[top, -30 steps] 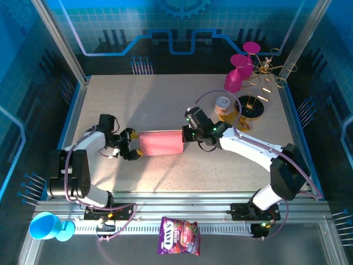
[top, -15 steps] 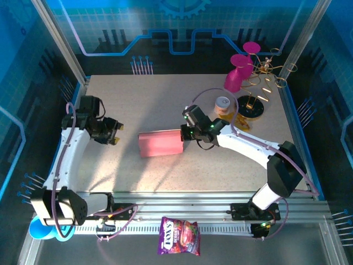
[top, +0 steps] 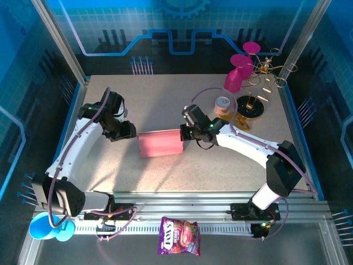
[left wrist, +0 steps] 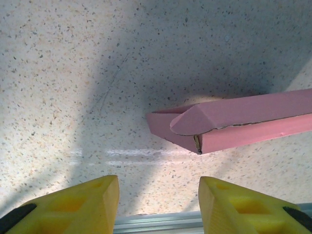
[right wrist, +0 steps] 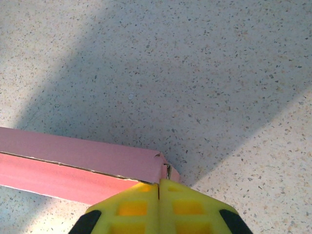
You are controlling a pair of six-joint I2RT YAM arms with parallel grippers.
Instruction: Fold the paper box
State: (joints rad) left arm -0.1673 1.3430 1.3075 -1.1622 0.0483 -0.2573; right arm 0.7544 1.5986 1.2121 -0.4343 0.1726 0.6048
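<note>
Your paper box (top: 160, 143) lies flat in the middle of the table (top: 165, 99), almost fully closed. Your right gripper (right wrist: 159, 187) is closed, fingertips pinching the thin cardboard at the box's right end, evidently to brace it against sliding. Your left gripper (left wrist: 157, 187) stands near the left end, jaws spread and empty, facing the end flap (left wrist: 195, 121), which gapes untucked. That flap looks like the next job.

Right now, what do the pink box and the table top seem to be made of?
The paper box: thin cardboard, matte pink; a pale raw edge shows along the seam, and its end folds over sharply. The table top: probably laminate or stone composite, smooth, beige with dark flecks; the look leaves it open.
</note>
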